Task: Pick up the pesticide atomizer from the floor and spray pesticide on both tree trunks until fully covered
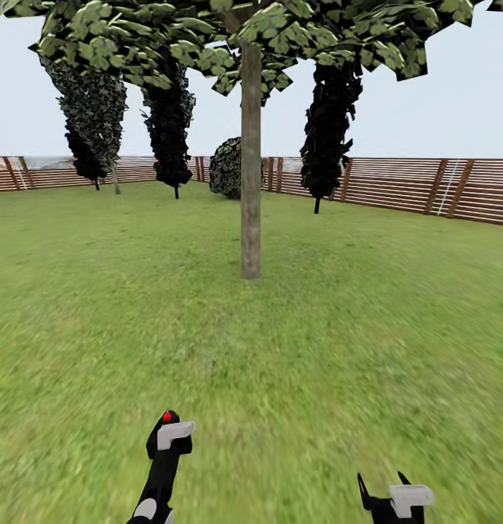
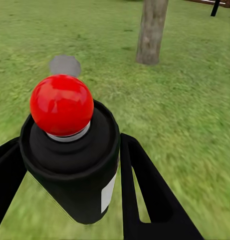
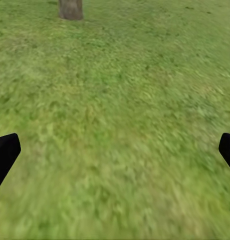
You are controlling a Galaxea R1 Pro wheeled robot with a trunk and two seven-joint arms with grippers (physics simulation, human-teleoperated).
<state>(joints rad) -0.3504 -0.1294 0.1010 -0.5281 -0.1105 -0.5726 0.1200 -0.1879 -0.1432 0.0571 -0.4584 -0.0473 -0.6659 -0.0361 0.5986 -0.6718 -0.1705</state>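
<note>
My left gripper [image 1: 166,429] is shut on the pesticide atomizer [image 2: 70,150], a black can with a round red top [image 1: 167,416], held low over the grass. A small grey puff [image 2: 64,65] hangs just beyond the red top. Straight ahead stands a tree with a bare grey-brown trunk [image 1: 250,160] and a blocky green canopy [image 1: 229,36]. The trunk base also appears in the left wrist view [image 2: 151,31] and the right wrist view [image 3: 70,9]. My right gripper [image 1: 386,489] is open over the lawn with nothing between its fingers [image 3: 5,152].
A green lawn [image 1: 353,327] runs to a brown slat fence [image 1: 426,185]. Dark narrow conifers [image 1: 328,116] and a round bush [image 1: 226,167] stand along the fence behind the tree.
</note>
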